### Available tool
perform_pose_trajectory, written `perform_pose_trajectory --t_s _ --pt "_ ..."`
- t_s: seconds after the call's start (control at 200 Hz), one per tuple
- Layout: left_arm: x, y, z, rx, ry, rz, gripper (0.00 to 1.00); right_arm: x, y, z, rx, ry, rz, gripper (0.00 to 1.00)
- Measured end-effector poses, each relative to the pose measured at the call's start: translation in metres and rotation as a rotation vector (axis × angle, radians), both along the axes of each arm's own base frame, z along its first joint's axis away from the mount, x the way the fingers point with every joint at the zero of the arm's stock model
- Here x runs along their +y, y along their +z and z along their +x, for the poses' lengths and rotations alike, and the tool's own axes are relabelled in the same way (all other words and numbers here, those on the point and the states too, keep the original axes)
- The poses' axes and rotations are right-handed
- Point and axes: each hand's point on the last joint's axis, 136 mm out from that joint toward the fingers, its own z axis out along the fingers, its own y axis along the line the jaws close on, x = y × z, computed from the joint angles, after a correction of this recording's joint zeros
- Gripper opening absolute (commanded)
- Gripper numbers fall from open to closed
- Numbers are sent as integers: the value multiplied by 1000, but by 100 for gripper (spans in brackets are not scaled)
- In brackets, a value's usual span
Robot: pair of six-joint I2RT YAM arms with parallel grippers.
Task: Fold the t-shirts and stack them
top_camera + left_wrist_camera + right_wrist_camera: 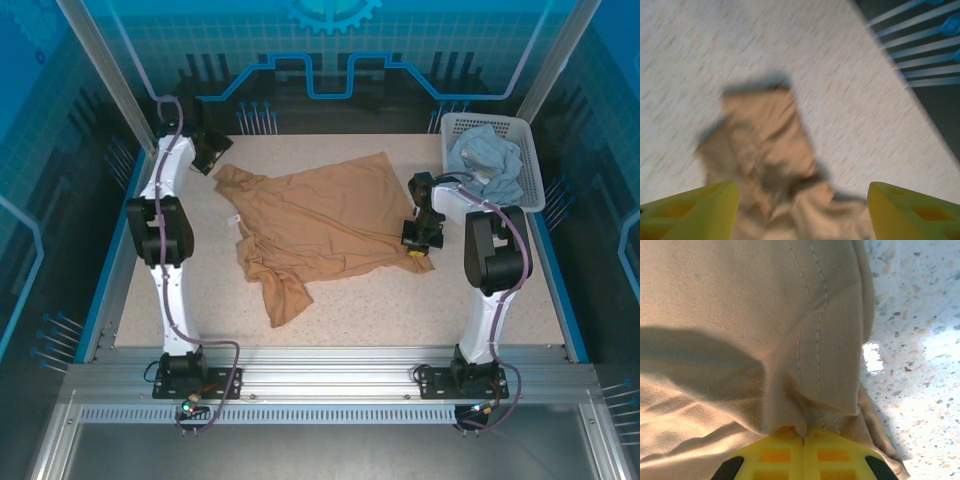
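While the right gripper [804, 436] pinches the tan shirt [320, 215], the left gripper [802, 205], jaws spread, should grip its corner squarely.

Speckled table [400, 305] bearing a spread tan t-shirt [320, 215] and white basket [533, 160]

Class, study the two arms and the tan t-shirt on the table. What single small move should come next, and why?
Probably lower the left pincer and close it on the tan t-shirt beneath it. Its jaws stand open over that cloth, while the right pincer is shut on the opposite hem; the shirt lies rumpled, and two grips could pull it flat.
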Motion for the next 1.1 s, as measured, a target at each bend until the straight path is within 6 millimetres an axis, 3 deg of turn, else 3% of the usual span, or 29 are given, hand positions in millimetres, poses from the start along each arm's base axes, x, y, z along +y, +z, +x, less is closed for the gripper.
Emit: perform_pose_trajectory --t_s 0.1,0.19,0.28,0.37,0.445,0.52,0.66,0.735,0.845,1.101 --pt "-38 -2 -68 108 -59 2 59 0 0 0 -1 11 0 0" --pt "-86 -8 -144 186 -133 -37 58 -1 0 0 -2 19 1 0" --pt "-124 -32 -218 289 -196 -100 59 -2 0 0 -3 31 -2 0" --pt "-135 -65 -253 386 -203 -129 59 -4 -1 -1 -1 38 -8 0" --pt "-137 -86 -259 441 -197 -127 53 -8 -1 -3 4 44 -23 0" --pt "-135 -103 -257 479 -187 -109 42 -12 -1 -6 9 50 -40 0" --pt "-121 -120 -260 528 -178 -22 24 -20 -1 -7 11 51 -65 0" --pt "-110 -122 -261 532 -181 38 15 -25 -1 -8 15 48 -78 0" --pt "-91 -118 -257 534 -171 101 13 -28 -2 -8 25 51 -83 0" --pt "-41 -94 -208 444 -113 163 11 -23 -4 0 18 58 -61 0"
